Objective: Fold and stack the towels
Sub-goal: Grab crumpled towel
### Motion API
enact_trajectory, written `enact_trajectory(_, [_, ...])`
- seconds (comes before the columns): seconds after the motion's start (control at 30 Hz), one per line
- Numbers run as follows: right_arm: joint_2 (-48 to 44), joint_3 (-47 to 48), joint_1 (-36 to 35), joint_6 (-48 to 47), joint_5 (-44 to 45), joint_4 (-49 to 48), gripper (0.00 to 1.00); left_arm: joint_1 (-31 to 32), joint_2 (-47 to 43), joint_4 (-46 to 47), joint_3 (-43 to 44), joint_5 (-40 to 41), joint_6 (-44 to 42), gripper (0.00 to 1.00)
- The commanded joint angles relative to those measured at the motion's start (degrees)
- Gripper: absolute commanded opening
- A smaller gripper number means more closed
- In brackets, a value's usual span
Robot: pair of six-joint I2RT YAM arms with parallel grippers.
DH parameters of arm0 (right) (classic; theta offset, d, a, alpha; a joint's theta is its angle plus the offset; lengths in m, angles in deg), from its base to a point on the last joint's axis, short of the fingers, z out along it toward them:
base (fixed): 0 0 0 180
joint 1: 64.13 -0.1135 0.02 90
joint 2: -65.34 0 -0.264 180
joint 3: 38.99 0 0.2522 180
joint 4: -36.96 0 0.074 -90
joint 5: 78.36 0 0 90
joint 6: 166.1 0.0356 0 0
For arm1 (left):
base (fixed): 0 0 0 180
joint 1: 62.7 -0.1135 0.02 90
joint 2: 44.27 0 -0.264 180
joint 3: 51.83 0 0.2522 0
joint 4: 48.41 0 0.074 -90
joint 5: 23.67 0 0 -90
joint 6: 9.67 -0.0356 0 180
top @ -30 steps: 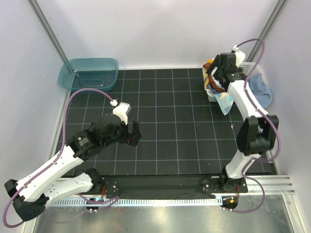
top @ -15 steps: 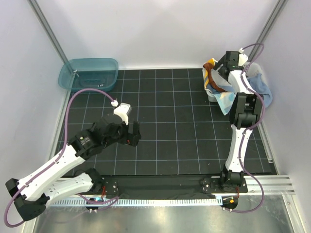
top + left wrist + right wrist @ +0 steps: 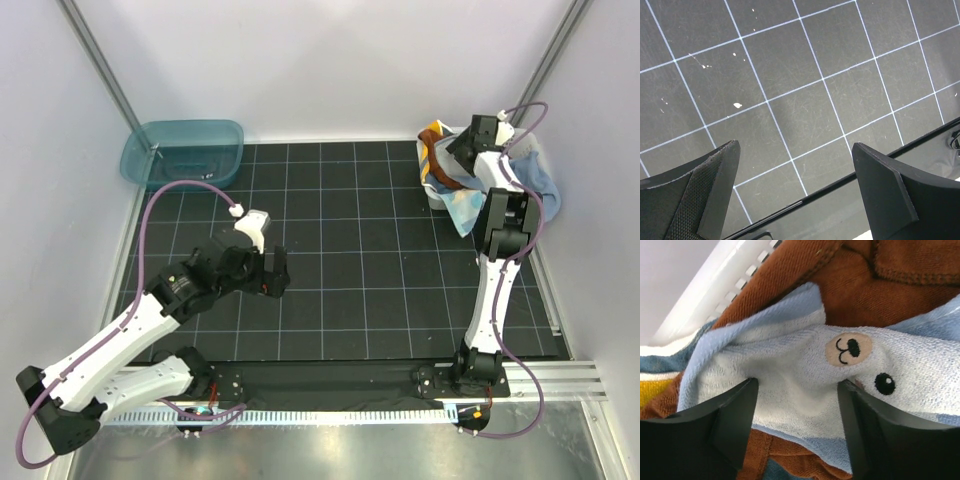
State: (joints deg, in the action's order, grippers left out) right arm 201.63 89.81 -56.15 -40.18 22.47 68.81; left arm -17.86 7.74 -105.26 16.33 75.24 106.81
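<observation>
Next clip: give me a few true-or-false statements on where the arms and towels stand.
1. The left end effector hangs open over the black mat. True.
2. The right end effector is at the teal tub. False: it is at the white lattice basket.
3. A pale blue towel with a bear face lies between the right end effector's fingers. True.
4. The rust-brown towel covers the pale blue towel. False: the pale blue towel lies over the rust-brown towel.

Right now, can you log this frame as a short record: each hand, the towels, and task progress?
left hand: open, empty, above bare black mat
right hand: open, jaws astride the pale blue towel
towels: heaped in and over the white basket, brown towel beneath the pale one
folded stack: none visible
</observation>
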Motion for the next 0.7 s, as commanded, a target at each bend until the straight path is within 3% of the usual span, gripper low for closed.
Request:
enact_trajectory(0.0, [-0.6,-1.0,1.2,0.5,-1.7,-4.9,0.69,-0.6,0.0,2.0,-0.1,-1.3,-0.6,0.98])
enact_trajectory(0.2, [-1.8,0.2,1.9,0.6,-3.5,-5.4,0.39,-1.2,0.2,2.0,-0.1,-1.6,-0.6,0.98])
enact_trajectory(0.5, [-4.0,2.2,2.8,0.9,-6.1,-4.8,0.03,-1.5,0.3,2.0,-0.3,-1.7,-0.6,0.98])
enact_trajectory(0.67, [-6.5,2.2,2.8,0.4,-6.1,-5.0,0.01,-1.9,0.0,2.1,-0.3,-2.0,-0.6,0.98])
